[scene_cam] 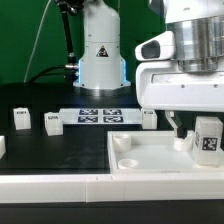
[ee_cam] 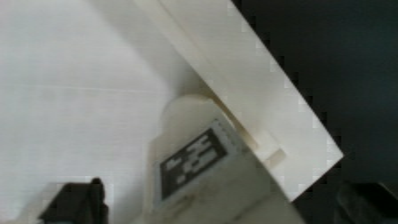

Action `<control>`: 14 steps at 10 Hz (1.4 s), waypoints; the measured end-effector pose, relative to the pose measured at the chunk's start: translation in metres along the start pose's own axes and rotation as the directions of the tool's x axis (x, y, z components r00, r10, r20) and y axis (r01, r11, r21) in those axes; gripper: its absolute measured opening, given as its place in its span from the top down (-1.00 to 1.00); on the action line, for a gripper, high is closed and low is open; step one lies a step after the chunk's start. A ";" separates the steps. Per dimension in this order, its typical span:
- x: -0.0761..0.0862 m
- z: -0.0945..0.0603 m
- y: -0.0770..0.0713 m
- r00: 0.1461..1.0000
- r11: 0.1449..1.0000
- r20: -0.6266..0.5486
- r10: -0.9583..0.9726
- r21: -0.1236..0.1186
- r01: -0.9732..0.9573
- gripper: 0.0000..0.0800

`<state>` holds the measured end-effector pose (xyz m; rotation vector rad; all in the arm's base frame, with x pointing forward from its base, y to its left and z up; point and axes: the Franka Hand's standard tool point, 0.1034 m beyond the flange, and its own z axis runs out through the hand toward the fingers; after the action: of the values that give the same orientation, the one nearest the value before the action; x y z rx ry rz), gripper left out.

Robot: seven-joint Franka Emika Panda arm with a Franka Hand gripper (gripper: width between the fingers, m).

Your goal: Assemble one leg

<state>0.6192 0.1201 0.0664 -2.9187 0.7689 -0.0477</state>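
Over the right side of the large white panel [scene_cam: 150,155], as the exterior view shows it, the gripper [scene_cam: 192,128] hangs low with its jaws spread wide and nothing pinched between them. One dark fingertip [scene_cam: 178,124] shows just beside the leg [scene_cam: 207,137], which stands upright on the panel directly under the hand, its black-and-white square marker tag facing the camera. Whether the fingers touch the leg cannot be told. In the wrist view the same leg [ee_cam: 210,150] fills the middle, tilted in the picture, its tag pattern blurred, with the panel's raised edge [ee_cam: 231,70] running beside it and one dark finger [ee_cam: 75,203] at each lower corner of the picture.

Near the gripper, on the panel, sit round sockets [scene_cam: 128,161]. Beyond the panel's edge another small white peg [scene_cam: 149,118] stands on the black table [scene_cam: 40,100]. Farther off lies the marker board [scene_cam: 98,115] with its row of tags, then three more white pegs [scene_cam: 52,122] well apart toward the exterior view's left. Behind stands the arm's white base [scene_cam: 100,50], bearing a black triangular warning label; no writing can be read.
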 end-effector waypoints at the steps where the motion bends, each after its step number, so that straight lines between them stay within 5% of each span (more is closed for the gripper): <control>1: -0.002 0.001 0.000 0.993 0.992 0.001 -0.119 -0.032 0.119 -0.62; 3: -0.004 0.003 0.003 0.944 0.941 0.016 -0.330 -0.071 0.330 -0.62; 6: -0.003 0.003 0.005 0.873 0.869 0.027 -0.488 -0.075 0.488 -0.62; 8: -0.004 0.004 0.005 0.875 0.871 0.027 -0.484 -0.075 0.485 0.01; 9: -0.004 0.003 0.005 0.875 0.871 0.027 -0.484 -0.075 0.485 0.01; 10: -0.004 0.003 0.005 0.875 0.872 0.027 -0.484 -0.075 0.484 0.29; 13: -0.004 0.004 0.005 0.902 0.899 0.020 -0.431 -0.072 0.431 0.29; 14: -0.002 0.004 0.005 0.971 0.970 -0.016 -0.239 -0.043 0.238 0.29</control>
<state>0.6151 0.1175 0.0618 -3.0381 0.4211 -0.0867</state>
